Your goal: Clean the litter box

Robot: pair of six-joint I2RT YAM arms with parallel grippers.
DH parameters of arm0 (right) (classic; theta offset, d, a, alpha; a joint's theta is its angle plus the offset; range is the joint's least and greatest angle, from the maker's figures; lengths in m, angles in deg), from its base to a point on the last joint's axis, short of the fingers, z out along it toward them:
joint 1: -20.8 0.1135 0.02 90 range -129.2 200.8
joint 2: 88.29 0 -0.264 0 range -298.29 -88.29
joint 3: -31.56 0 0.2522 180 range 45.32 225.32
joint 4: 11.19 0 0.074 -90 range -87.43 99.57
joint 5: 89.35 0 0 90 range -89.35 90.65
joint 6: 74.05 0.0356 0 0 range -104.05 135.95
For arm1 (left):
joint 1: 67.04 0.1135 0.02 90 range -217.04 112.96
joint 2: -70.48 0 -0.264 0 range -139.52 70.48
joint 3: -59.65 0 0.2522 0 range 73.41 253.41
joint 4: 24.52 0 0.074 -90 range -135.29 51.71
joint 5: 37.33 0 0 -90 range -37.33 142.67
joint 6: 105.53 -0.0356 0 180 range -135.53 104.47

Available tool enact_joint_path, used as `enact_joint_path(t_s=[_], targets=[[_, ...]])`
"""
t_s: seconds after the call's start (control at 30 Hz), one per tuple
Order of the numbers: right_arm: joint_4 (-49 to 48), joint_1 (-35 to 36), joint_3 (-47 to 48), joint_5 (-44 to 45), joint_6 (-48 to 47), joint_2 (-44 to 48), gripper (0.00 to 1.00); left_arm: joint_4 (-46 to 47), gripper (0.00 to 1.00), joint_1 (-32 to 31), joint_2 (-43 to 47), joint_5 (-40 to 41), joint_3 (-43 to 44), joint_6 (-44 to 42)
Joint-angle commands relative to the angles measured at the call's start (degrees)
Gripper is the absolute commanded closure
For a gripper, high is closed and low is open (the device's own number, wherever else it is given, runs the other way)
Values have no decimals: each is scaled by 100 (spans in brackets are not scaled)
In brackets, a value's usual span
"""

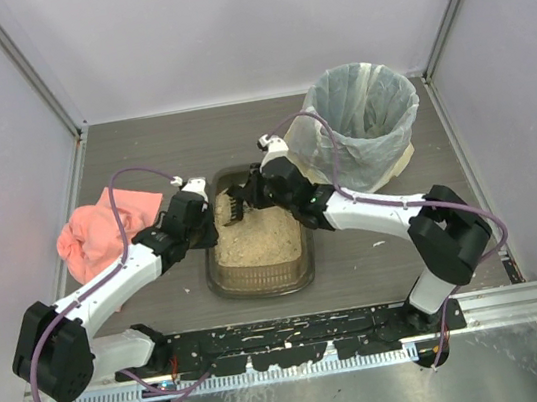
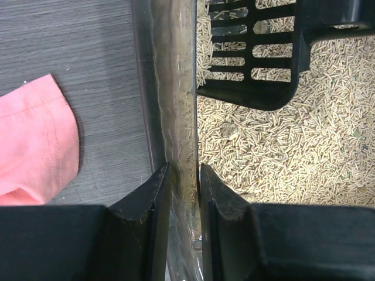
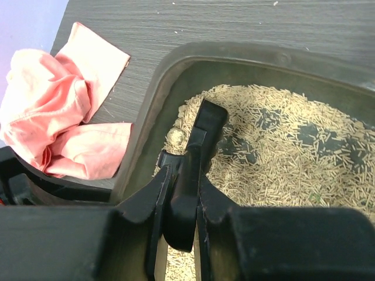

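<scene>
Top external, litter box (image 1: pixel 261 285): sitting mid-table between both arms.
Spill risk: pellets could be scattering if the scoop (image 3: pixel 196 146) is tilting on its way to the bin (image 1: pixel 373 145).
Slide risk: box could be shifting if the pinch is slipping.
Left gripper (image 2: pixel 184 172): reaching in low, nipping the box's left wall.
Right gripper (image 3: pixel 183 175): angling down, clamping the scoop handle.

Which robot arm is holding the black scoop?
The right one. The right tool is clamped on the black scoop inside the litter box. The left tool only pinches the box's side wall.
</scene>
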Motion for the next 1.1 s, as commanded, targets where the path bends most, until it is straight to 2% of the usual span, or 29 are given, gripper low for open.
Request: enact_joint_path(t_s=[0.0,0.13,0.23,0.33,0.57,0.87,0.93,1.07], targets=[[-720,153,-769,-248,888,153,99,116,82,-28,-60,-119,54,-98],[-1752,-194,-1572,-392,1413,240,99,54,82,-29,-15,-128,89,-88],[-2744,-597,-2098,-1043,1821,119,99,14,81,-30,14,-121,100,-79],[-3313,-837,-2266,-1510,1979,-70,99,-5,80,-28,25,-106,100,-87],[-3799,-873,-2319,-1741,2189,-175,99,-16,80,-28,-1,-102,100,-80],[-4434,-982,-2832,-1339,2778,4,99,-109,80,-24,44,-53,151,-78],[-4387,-1004,-2886,-1263,2789,104,99,-154,76,-28,80,-28,185,-66],[-4135,-1027,-2938,-1170,2691,304,99,-215,62,-28,168,-36,244,-25]])
